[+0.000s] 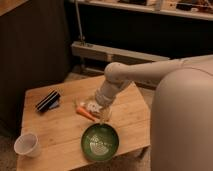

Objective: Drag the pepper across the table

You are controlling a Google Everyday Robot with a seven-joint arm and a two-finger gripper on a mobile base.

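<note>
The pepper [84, 113] is a slim orange vegetable lying on the light wood table [55, 127], just above the green bowl. My gripper [102, 116] hangs down from the pale arm, well above the table and over a white packet [92, 106]. It does not touch the pepper. The arm covers part of the packet.
A green bowl [100, 141] sits near the table's front edge. A white cup [26, 145] stands at the front left corner. A black striped object [47, 100] lies at the back left. My arm's large pale body [182, 125] fills the right side.
</note>
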